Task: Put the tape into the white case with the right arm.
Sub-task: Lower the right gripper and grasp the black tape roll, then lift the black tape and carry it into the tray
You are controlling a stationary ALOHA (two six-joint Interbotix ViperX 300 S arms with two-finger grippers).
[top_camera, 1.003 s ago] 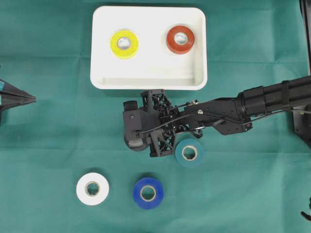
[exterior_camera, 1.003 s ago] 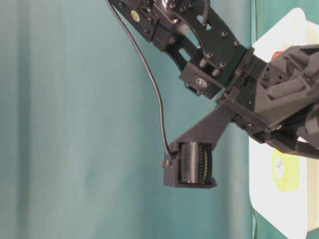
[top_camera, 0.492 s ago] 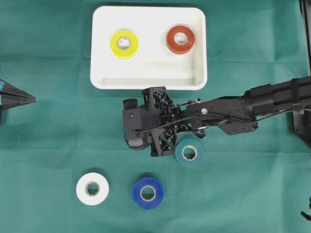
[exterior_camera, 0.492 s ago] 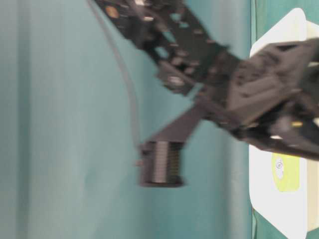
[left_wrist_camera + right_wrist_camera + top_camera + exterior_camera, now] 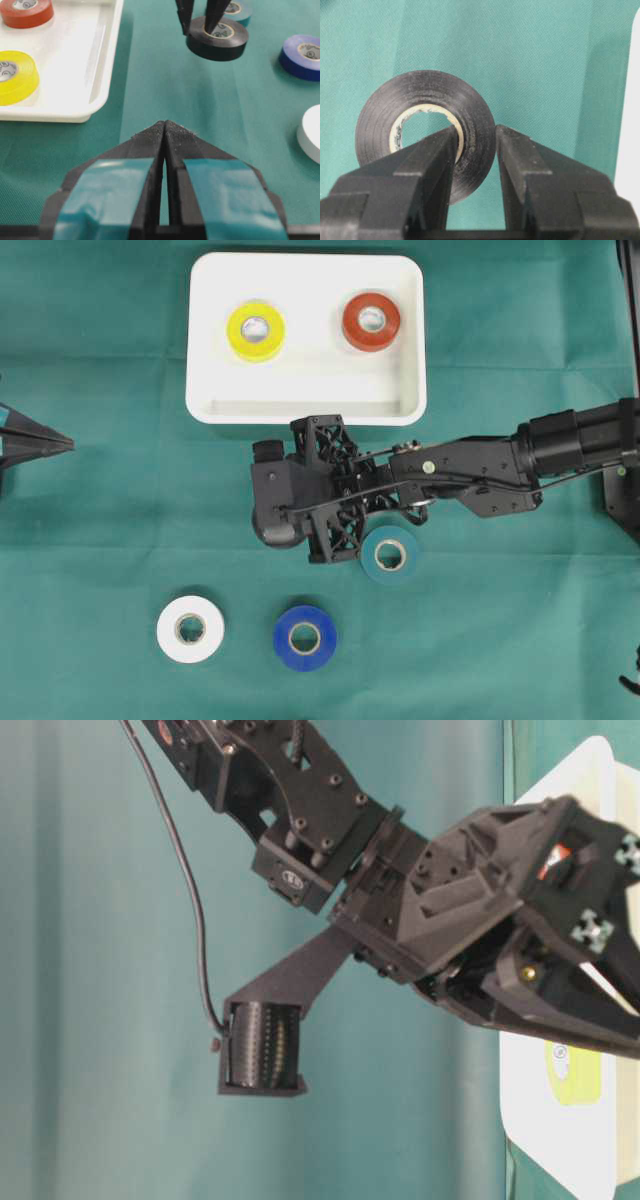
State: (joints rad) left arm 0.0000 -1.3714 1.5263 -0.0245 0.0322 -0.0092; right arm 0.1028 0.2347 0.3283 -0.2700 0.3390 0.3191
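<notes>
Right wrist view shows the right pincer (image 5: 475, 150) pinching the black tape roll's (image 5: 420, 125) wall — now lifted, white case (image 5: 306, 412) at three o'clock.

left gripper (image 5: 165, 131) tips pressed together, high over green cloth (image 5: 200, 95). right gripper (image 5: 201, 15) fingers clamp black tape (image 5: 218, 38). white case (image 5: 95, 75) holds red roll (image 5: 25, 11), yellow roll (image 5: 15, 76). blue roll (image 5: 301, 56) right, white roll (image 5: 311, 132) at edge

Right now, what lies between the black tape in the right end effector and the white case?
Only bare green cloth. The left wrist view shows the black tape, pinched by the right end effector, apart from the white case, with nothing between.
</notes>
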